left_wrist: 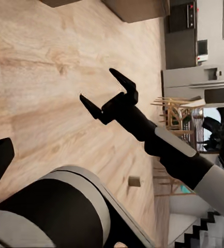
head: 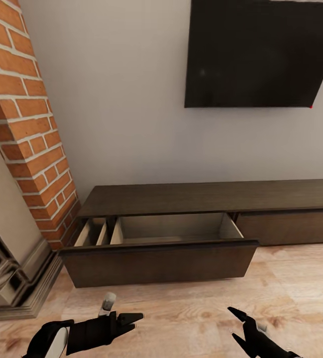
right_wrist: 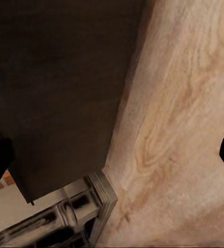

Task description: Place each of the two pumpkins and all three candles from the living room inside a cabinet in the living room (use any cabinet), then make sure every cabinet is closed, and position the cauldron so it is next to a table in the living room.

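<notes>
Both grippers, left [head: 131, 318] and right [head: 237, 325], jaws wide, empty, hover over bare floor [head: 191, 308] near open cabinet [head: 161, 261] drawer front edge.

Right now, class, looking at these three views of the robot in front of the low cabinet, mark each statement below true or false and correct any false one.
1. The cabinet drawer is pulled open. True.
2. A pumpkin lies in the open drawer. False: the part of its inside that shows is bare, with no pumpkin.
3. The right gripper is open and holds nothing. True.
4. The television stands on the cabinet top. False: it hangs on the wall above it.
5. A brick column rises to the left of the cabinet. True.
6. The left gripper rests on the drawer front. False: it hangs over the wooden floor, apart from it.
</notes>
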### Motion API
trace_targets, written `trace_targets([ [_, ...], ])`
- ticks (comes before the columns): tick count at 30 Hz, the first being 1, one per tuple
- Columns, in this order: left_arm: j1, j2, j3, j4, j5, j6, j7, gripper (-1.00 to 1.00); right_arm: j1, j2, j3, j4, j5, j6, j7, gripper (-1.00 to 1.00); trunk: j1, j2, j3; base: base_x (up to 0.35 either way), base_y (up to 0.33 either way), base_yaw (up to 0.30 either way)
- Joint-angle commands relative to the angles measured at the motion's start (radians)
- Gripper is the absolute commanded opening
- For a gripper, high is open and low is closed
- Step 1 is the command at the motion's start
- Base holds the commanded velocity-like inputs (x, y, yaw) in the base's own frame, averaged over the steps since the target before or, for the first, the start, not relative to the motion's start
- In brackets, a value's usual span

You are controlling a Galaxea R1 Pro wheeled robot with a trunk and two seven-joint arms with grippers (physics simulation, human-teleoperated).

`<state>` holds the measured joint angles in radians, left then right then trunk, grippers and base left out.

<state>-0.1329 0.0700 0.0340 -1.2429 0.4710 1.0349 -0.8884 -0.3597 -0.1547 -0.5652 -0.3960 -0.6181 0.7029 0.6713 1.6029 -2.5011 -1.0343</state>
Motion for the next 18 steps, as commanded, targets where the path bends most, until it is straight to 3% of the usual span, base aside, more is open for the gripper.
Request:
trace_targets([
  [1,0.000,0.003,0.002,0.003,-0.003,0.004,0.003,1.00,0.003,-0.002,-0.004,0.000,0.004,0.008,0.018,1.00,-0.001,0.000,0.003,0.000,0.000,0.000],
  [7,0.000,0.007,0.002,0.008,-0.002,0.004,0.039,1.00,0.013,-0.005,-0.002,0.008,0.015,0.009,0.106,1.00,-0.007,0.008,0.026,0.000,0.000,0.000],
  [18,0.000,0.006,0.001,0.009,-0.002,0.005,0.042,1.00,0.032,-0.006,0.001,0.011,0.016,0.007,0.115,1.00,-0.049,0.085,0.060,0.000,0.000,0.000],
])
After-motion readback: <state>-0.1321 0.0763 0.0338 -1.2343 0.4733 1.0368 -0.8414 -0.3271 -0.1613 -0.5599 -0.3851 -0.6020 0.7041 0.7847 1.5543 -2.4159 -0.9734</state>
